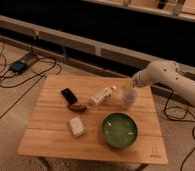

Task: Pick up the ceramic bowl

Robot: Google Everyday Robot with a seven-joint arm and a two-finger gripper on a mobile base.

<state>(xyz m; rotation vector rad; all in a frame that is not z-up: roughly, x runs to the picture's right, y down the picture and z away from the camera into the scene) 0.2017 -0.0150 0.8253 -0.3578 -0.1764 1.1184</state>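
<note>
Green and glossy, with a darker rim and a pale speckled inside, the ceramic bowl (119,130) sits upright on a light wooden desk (51,142); it is the widest thing there and stands towards the desk's front right part as seen by the camera; nothing touches it.

Beyond the bowl, and slightly to its right, stands a small translucent cup (129,97), upright and apart from the bowl; the tool (133,83) is just above and behind this cup, at the end of a white arm (171,80) that reaches in from the right edge of the view; whether the tool is released or clenched cannot be told, and it is well clear of the bowl.

Beyond the bowl and a little to its left, a white bottle (103,95) lies on its side, near the cup; further left of the bowl lie a flat black item (68,95) and, just in front of that, a small reddish-brown item (77,106); directly left of the bowl, near it but not touching, lies a pale rectangular packet (77,126).

Far to the left of the bowl, off the desk, dark cables (21,82) trail over the floor around a small dark device (18,65).
</note>
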